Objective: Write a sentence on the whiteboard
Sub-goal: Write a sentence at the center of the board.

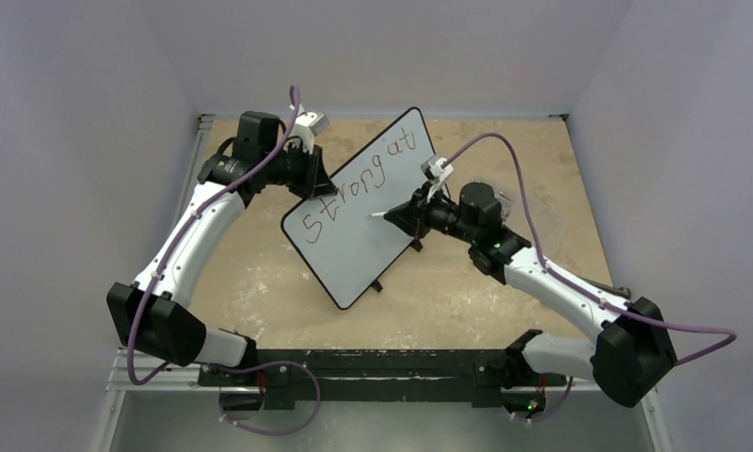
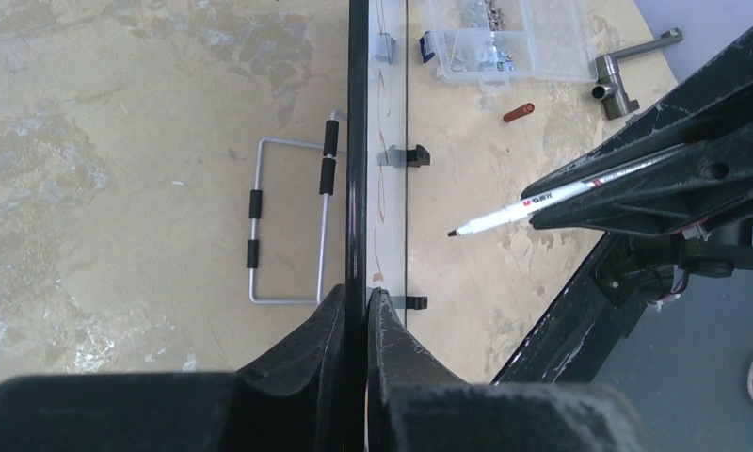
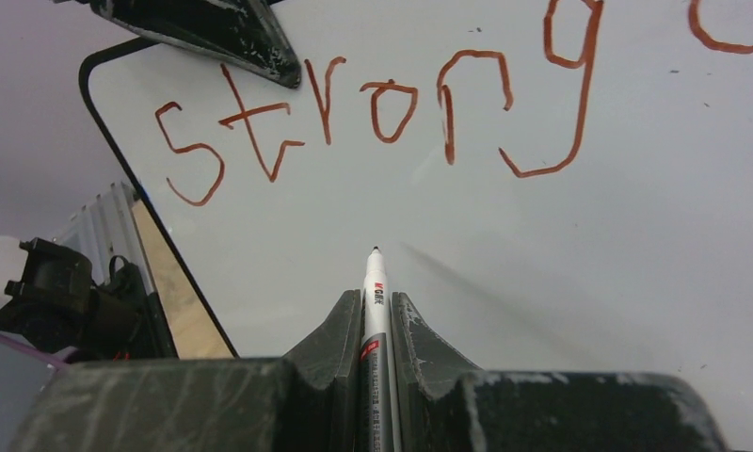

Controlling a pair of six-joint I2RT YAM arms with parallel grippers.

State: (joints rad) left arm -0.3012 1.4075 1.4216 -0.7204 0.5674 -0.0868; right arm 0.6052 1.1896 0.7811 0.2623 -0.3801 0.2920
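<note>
The whiteboard stands tilted up off the table, and my left gripper is shut on its upper left rim. In the left wrist view the board shows edge-on between the fingers of the left gripper. The sentence reads "Strong at" in reddish-brown letters. My right gripper is shut on a red-and-white marker, which points at the bare whiteboard below the letters. The marker has its tip a short way off the surface.
Behind the board lies a bent wire stand. On the writing side a clear plastic box of metal bits, a red cap and a grey metal fitting lie on the table. Small black feet stick out from the board.
</note>
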